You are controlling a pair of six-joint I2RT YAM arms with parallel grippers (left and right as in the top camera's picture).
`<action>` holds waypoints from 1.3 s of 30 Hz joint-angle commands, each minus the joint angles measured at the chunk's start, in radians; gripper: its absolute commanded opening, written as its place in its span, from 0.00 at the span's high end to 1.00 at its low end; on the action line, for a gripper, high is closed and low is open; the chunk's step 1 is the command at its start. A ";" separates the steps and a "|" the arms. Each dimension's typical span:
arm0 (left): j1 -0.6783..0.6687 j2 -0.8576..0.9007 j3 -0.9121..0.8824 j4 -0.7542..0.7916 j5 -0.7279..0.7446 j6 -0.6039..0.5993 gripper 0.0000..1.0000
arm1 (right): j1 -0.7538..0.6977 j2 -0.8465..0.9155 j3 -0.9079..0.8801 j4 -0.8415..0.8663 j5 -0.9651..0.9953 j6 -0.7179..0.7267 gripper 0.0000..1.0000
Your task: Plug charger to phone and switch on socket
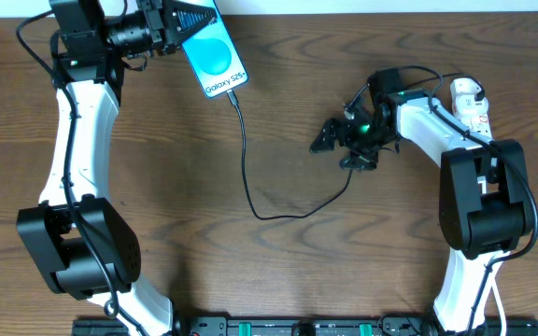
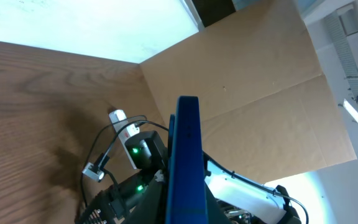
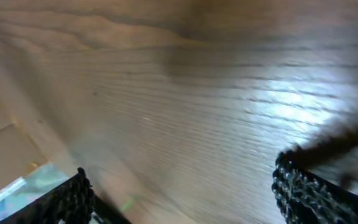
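L gripper [image 1: 187, 23]: clamped on phone [image 1: 215, 51], top-left, to steady it for the plug.
R gripper [image 1: 325, 135]: jaws apart, empty, mid-table — free for switch.
Charger [image 1: 247, 177]: tip at phone's lower end, prob. seated.
Socket [image 1: 470, 101]: far right — untouched.

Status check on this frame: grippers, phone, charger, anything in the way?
Left gripper shut on phone. Right gripper open, empty. Charger cable reaches phone's lower edge. Socket partly hidden by right arm.

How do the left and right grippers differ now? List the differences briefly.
The left gripper is shut on the phone; the right gripper is open and empty. The left gripper sits at the far edge of the table; the right gripper hangs over bare wood mid-table. Both have black fingers.
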 commanded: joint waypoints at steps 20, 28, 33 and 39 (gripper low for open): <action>-0.019 -0.021 0.000 0.005 0.009 0.033 0.92 | -0.025 0.005 -0.005 -0.151 0.286 0.108 0.04; -0.076 0.007 0.000 0.002 -0.005 0.048 0.92 | -0.027 -0.012 -0.005 -0.043 0.077 0.032 0.01; -0.095 0.042 0.000 -0.030 -0.018 0.095 0.93 | -0.027 -0.022 -0.005 -0.012 0.064 0.033 0.01; -0.101 0.082 0.000 -0.146 -0.062 0.150 0.92 | -0.027 -0.022 -0.005 0.088 -0.069 0.033 0.01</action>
